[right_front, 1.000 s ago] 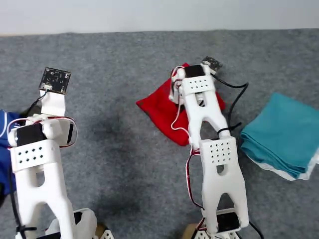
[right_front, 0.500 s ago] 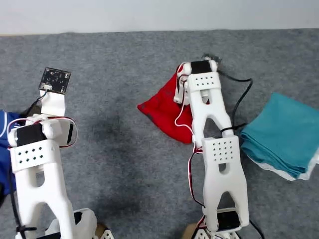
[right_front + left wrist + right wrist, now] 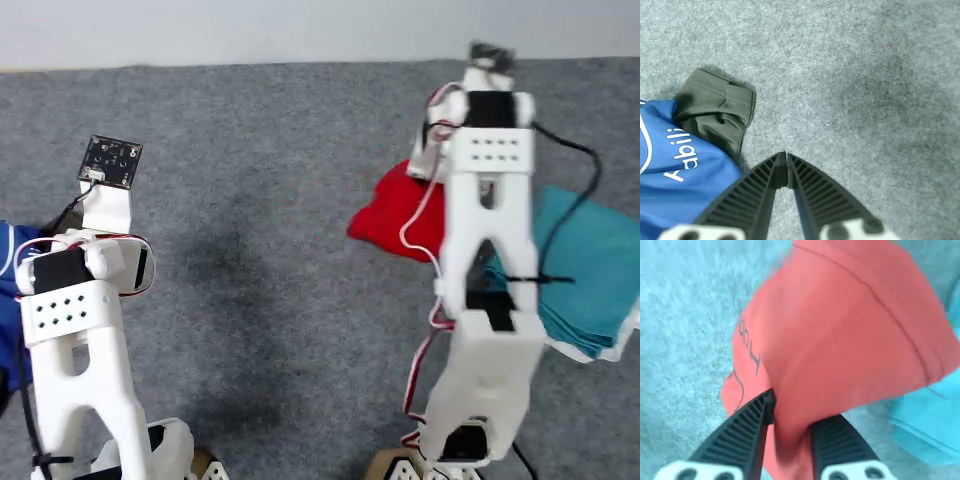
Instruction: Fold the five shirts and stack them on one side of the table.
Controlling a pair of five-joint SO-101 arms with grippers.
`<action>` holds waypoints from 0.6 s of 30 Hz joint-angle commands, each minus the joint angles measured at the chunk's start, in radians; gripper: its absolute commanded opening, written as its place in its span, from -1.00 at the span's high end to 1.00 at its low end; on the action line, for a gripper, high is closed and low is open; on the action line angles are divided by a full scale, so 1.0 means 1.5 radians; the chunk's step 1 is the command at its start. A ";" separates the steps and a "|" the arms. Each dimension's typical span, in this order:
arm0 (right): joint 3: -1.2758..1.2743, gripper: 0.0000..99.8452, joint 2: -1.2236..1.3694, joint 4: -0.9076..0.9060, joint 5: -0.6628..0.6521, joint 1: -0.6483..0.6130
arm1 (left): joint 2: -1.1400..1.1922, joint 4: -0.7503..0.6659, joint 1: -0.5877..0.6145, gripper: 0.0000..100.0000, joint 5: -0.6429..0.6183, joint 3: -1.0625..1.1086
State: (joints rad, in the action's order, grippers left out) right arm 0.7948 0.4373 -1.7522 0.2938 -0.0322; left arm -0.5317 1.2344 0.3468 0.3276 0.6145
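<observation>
A folded red shirt (image 3: 392, 220) hangs from my right gripper (image 3: 790, 412), which is shut on its cloth, lifted beside the stack of folded shirts, teal on top (image 3: 580, 265), at the right of the table. The red shirt (image 3: 840, 335) spreads out past the fingers (image 3: 752, 422), with teal cloth (image 3: 925, 425) beyond it. My left gripper (image 3: 787, 167) is shut with nothing in it, over bare carpet next to a blue shirt (image 3: 680, 185) and a dark olive shirt (image 3: 717, 107) at the table's left edge. The blue shirt (image 3: 8, 300) shows beside the left arm.
The grey carpeted table (image 3: 250, 250) lies bare between the two arms. A white garment edge (image 3: 560, 345) peeks from under the teal stack. A pale wall (image 3: 300, 30) borders the far side.
My right arm has lifted the red shirt off the table's middle and swung it right, toward the teal stack. The left arm has not moved.
</observation>
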 commanded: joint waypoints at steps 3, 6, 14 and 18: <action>-0.014 0.98 -0.160 -0.030 -0.040 0.047 | -0.017 -0.005 -0.005 0.99 0.004 -0.010; -0.047 0.98 -0.207 -0.030 -0.054 0.069 | -0.015 -0.004 -0.005 0.99 0.004 -0.010; -0.118 0.98 -0.249 -0.028 -0.158 0.166 | -0.015 -0.004 -0.005 0.99 0.004 -0.010; -0.118 0.98 -0.230 -0.021 -0.229 0.215 | -0.015 -0.004 -0.005 0.99 0.004 -0.010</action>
State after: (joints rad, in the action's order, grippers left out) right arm 0.6107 0.1258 -1.7568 0.0207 0.2363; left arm -0.5317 1.2344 0.3468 0.3276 0.6145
